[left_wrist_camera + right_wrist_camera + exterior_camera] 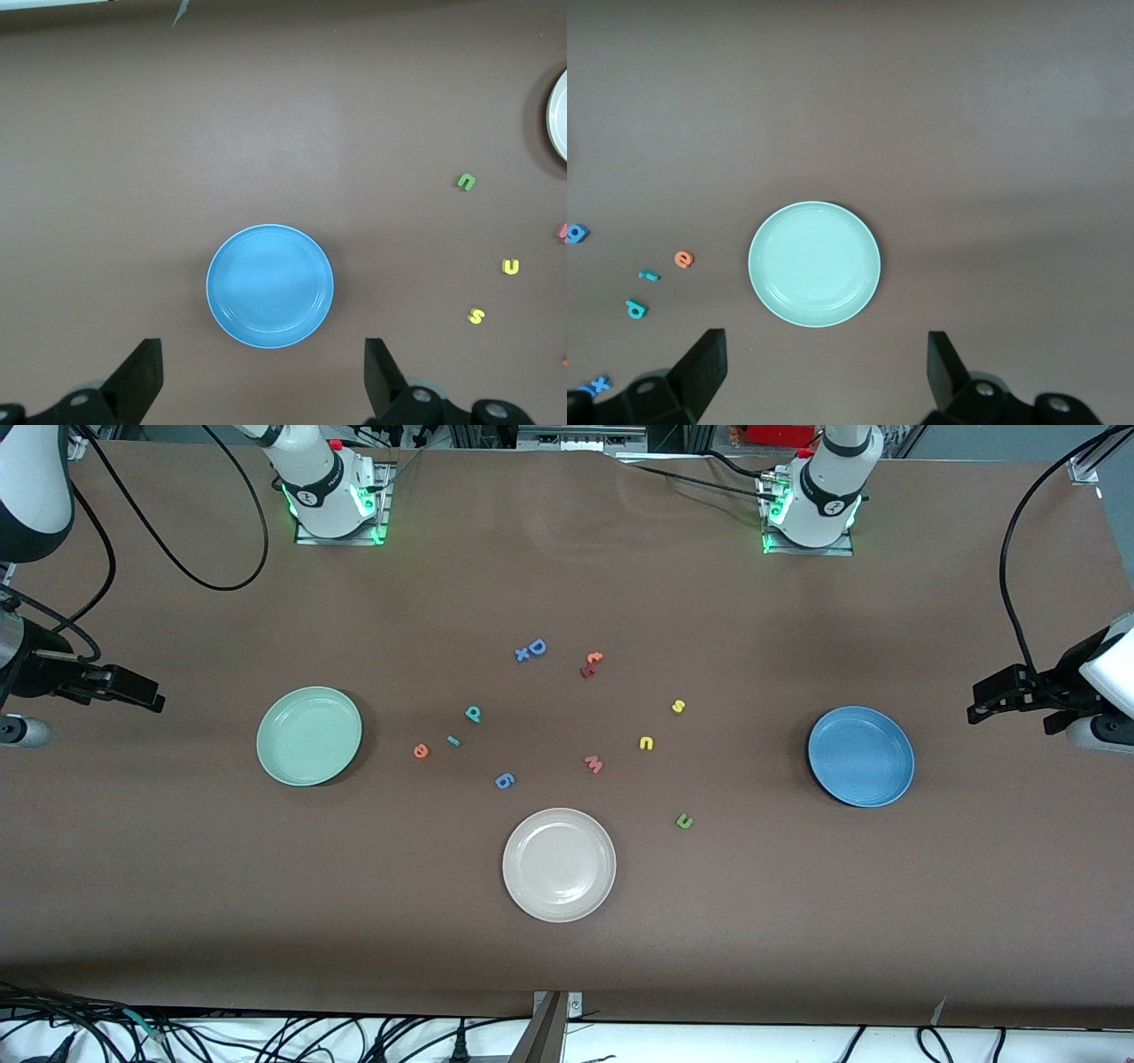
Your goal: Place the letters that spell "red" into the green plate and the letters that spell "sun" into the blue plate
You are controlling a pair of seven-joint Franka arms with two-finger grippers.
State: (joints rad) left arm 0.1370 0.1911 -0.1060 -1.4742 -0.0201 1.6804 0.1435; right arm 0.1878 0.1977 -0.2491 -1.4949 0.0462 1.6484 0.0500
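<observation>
The pale green plate (308, 735) (814, 264) lies toward the right arm's end and the blue plate (860, 755) (270, 285) toward the left arm's end. Both hold nothing. Between them lie the teal "d" (473, 713), orange "e" (421, 751) and small teal "i" (454, 740). The yellow "s" (678, 707), yellow "u" (646, 743) and green "n" (684, 821) lie closer to the blue plate. My right gripper (146, 695) (824, 372) hangs open over bare table beside the green plate. My left gripper (983, 704) (263, 376) hangs open beside the blue plate.
A cream-white plate (559, 864) sits nearest the front camera, mid-table. Other letters lie scattered around: a pink "w" (594, 763), a blue "6" (504, 781), a blue "D" with an "x" (532, 650), and a red and orange pair (591, 664). Cables trail near both table ends.
</observation>
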